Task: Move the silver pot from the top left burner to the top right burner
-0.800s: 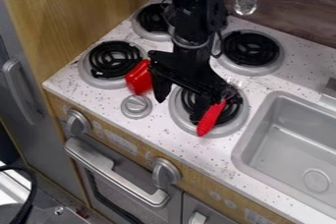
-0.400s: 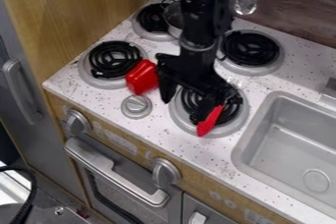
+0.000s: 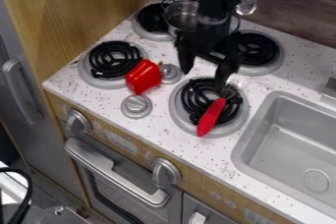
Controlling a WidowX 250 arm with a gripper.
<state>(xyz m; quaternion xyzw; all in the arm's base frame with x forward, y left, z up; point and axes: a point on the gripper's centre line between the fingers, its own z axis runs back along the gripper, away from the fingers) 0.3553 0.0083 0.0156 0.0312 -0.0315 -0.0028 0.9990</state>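
The black gripper hangs over the middle of the stovetop, just behind the front right burner, its two fingers open and apart with nothing visible between them. Behind the gripper and partly hidden by the arm, the silver pot stands upright between the two back burners. Its left side is close to the top left burner; how its base rests cannot be made out. The top right burner lies right of the arm, its left part overlapped by the gripper.
A red pepper lies between the left burners and the front right burner, beside two grey knobs. A red-handled utensil rests across that front right burner. The sink is at the right, and a clear utensil hangs by the back wall.
The gripper has shifted toward the back of the stove and to the right, off the front right burner. More of the silver pot and a second knob has come into sight.
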